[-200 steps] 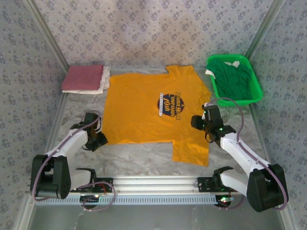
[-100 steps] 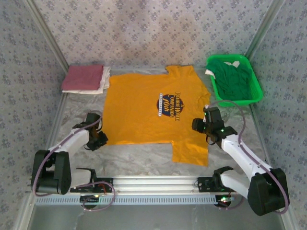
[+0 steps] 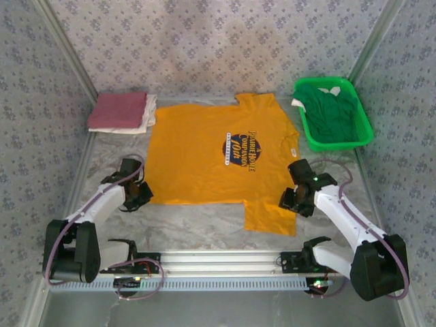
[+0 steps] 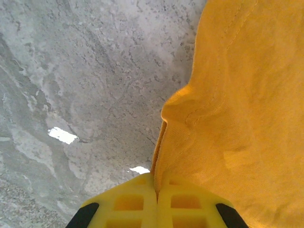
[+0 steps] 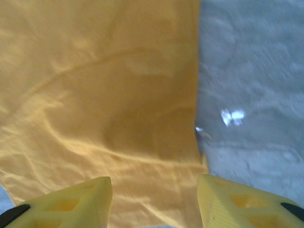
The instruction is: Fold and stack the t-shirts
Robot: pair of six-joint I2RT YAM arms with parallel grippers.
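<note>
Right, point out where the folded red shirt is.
In the top view the red shirt lies folded at the far left of the table, stacked on a white shirt, just left of the spread orange shirt.

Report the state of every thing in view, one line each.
Orange-yellow cloth t-shirt with navy print: spread flat, unfolded.
Dusty red cloth t-shirt: folded, atop the white one.
White cloth t-shirt: folded, underneath.
Green cloth t-shirt: crumpled in the basket.
Bright green plastic basket: upright, holding it.
Left pincer: shut on the orange-yellow t-shirt's edge.
Right pincer: open over that t-shirt's right edge.
</note>
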